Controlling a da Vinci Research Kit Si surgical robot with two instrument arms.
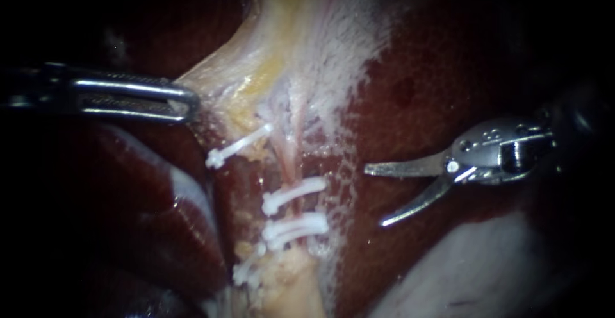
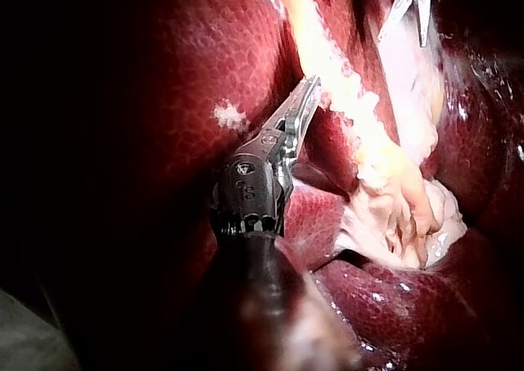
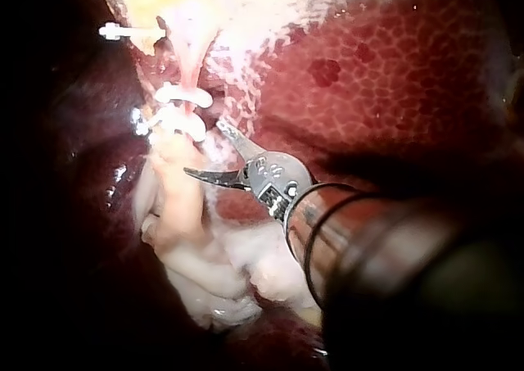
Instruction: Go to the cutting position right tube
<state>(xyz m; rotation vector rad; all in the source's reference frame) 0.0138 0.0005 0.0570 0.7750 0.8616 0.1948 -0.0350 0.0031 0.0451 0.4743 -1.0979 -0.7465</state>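
The right tube [image 1: 289,154] is a thin pink strand running down from pale yellowish tissue [image 1: 275,55]. Two white clips [image 1: 293,193] [image 1: 296,227] cross it lower down. My right instrument [image 1: 375,197] has curved blades standing open over the liver, to the right of the clipped tube and not touching it. In the right wrist view the open blades [image 3: 203,148] lie just beside the clips [image 3: 182,97]. My left instrument [image 1: 187,102] comes in from the left, its jaws shut on the edge of the pale tissue, also seen as closed jaws [image 2: 304,105].
Further left, two more white clips [image 1: 237,146] [image 1: 246,270] sit on tissue I cannot make out clearly. Dark red liver [image 1: 435,68] surrounds the field. A pale glossy mass [image 1: 487,267] lies at the lower right under the right instrument's shaft.
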